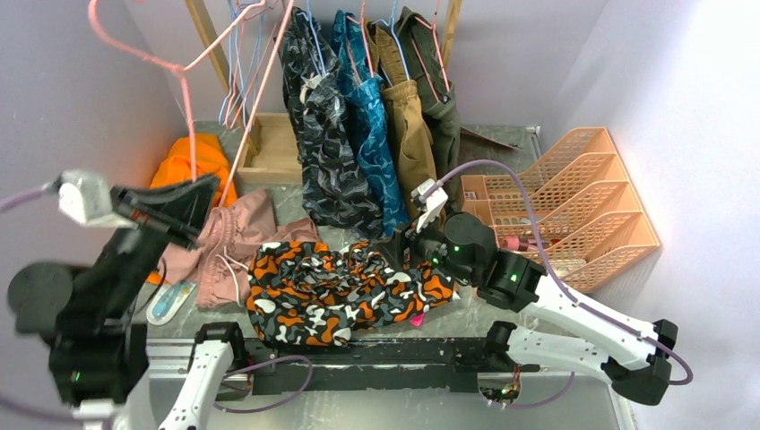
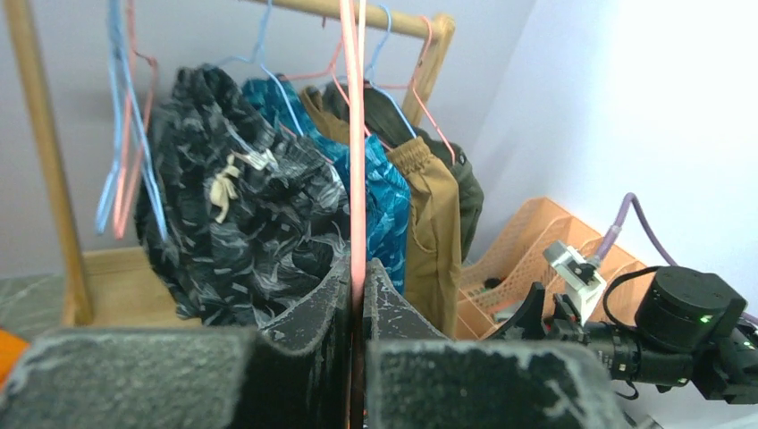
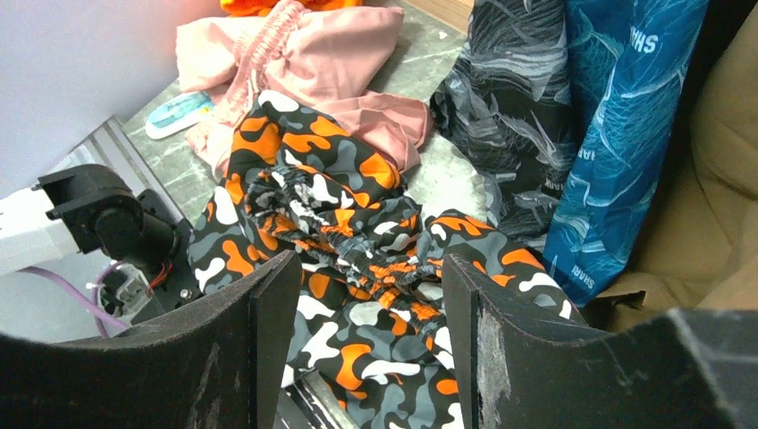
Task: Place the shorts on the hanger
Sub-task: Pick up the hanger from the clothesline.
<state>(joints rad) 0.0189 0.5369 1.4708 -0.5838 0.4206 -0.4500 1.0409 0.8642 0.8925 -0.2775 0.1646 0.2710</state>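
L arm, closest to you: left gripper is clamped tight on the hanger; pink wire pinched btw the jaws; it holds the thing up in the air over the left side of the table, hook way up top left

Shorts: the shorts lie in a crumpled heap on the table just past the arm bases, abt mid-frame; no part of them is on the wire, and hanger and heap are well apart

R arm: right gripper sits at the far-right end of that heap; jaws apart, gripping nothing; can't tell from above if it touches fabric

Progress: hanger's in hand, that's abt it imo; you've got the grab, the lift and getting the fabric over the wire all left

L wrist cam: gives you the pinch close up, wire running straight up out of the shut jaws; top cam only shows that small; zero shorts in this view tho

R wrist cam: looks down btw its own open fingers onto the gathered waistband, right under the gap; you don't get that detail from above; no hanger here

Behind the heap: pink shorts w/ white drawstring, touching its left-far edge; orange garment further back left

Far back: rack w/ grey-black camo pair and other clothes hung; light-blue hangers on the rail, clearer from the L wrist; orange file tray back right
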